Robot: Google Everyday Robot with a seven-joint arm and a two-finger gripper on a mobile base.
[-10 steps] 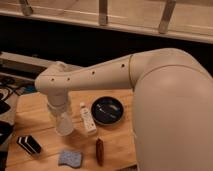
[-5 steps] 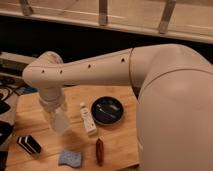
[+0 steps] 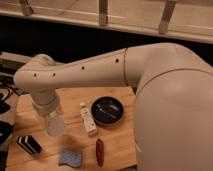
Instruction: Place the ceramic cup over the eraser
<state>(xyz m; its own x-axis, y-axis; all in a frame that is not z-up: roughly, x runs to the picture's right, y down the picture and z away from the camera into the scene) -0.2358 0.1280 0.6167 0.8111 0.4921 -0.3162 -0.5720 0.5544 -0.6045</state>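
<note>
The ceramic cup (image 3: 56, 128), small, white and tapered, hangs below the wrist of my arm over the left part of the wooden table (image 3: 120, 142). My gripper (image 3: 53, 118) is shut on the cup and holds it well above the tabletop. The eraser (image 3: 29, 144), a black block with a white stripe, lies on the table to the lower left of the cup, a short way apart from it. My big white arm reaches in from the right and covers the table's right side.
A white tube (image 3: 88, 119) lies just right of the cup. A black bowl (image 3: 108, 110) sits beyond it. A blue sponge (image 3: 70, 158) and a reddish-brown oblong object (image 3: 99, 151) lie near the front edge. Dark cables and gear sit off the left edge.
My arm has swung left, carrying the cup away from the white tube and nearer the eraser. The things on the table have not moved.
</note>
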